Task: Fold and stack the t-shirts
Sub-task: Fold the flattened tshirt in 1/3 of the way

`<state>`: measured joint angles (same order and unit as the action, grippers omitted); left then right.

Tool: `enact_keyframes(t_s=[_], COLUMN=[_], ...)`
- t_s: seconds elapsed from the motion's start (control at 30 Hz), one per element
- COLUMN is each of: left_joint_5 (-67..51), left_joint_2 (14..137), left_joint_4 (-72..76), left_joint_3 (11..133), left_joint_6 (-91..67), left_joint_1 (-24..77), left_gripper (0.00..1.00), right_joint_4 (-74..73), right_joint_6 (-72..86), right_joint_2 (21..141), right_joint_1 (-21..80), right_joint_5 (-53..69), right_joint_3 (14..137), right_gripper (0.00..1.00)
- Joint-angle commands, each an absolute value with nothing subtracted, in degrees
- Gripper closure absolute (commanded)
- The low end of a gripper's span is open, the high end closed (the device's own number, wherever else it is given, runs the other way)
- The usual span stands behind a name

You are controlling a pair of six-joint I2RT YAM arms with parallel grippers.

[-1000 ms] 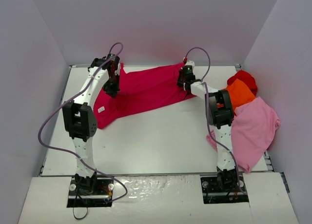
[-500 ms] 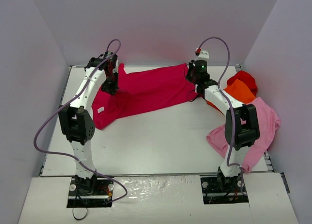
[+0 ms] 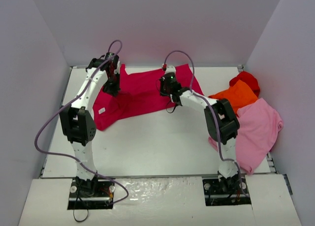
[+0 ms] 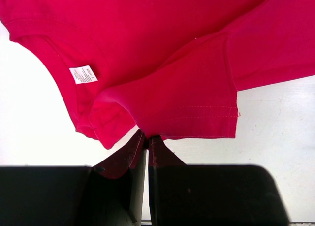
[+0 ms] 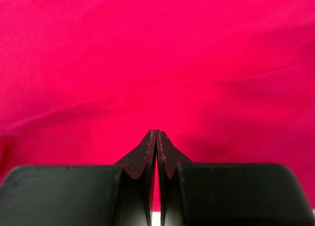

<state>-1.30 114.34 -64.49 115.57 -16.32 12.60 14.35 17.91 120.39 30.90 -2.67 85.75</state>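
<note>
The crimson t-shirt lies spread along the back of the table. My left gripper is at its left end. In the left wrist view this gripper is shut on a folded edge of the crimson t-shirt by the sleeve. My right gripper hangs over the middle of the shirt. In the right wrist view its jaws are shut with nothing seen between them, and crimson cloth fills the view behind.
At the right side lie the orange t-shirt, the bright red t-shirt behind it and the light pink t-shirt nearer the front. A white label shows near the crimson collar. Walls enclose the table on three sides.
My right gripper swung from the shirt's right end up and back, then left to over its middle. The left gripper kept its hold and hardly moved.
</note>
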Motion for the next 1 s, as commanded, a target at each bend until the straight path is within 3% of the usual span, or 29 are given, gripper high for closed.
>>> enact_keyframes(t_s=[0.0,0.1,0.33,0.97], left_joint_5=[-1.69,-2.09,-2.34,-1.17], left_joint_2=[113.54,113.8,114.52,105.67], left_joint_4=[-63.77,-63.61,-64.42,-65.94], left_joint_3=[117.19,116.89,116.94,107.78], left_joint_6=[-16.73,-16.81,-16.52,-17.23], left_joint_1=[12.09,12.06,12.11,11.94], left_gripper=[1.0,1.0,1.0,1.0], right_joint_4=[11.4,7.54,7.11,6.96], right_joint_6=[17.56,17.98,18.66,20.55], right_joint_2=[122.37,125.58,125.58,113.02], right_joint_1=[31.22,31.44,31.71,39.33], right_joint_5=[-3.83,-3.85,-3.78,-8.88], right_joint_3=[92.9,96.68,91.89,64.94], right_gripper=[1.0,1.0,1.0,1.0])
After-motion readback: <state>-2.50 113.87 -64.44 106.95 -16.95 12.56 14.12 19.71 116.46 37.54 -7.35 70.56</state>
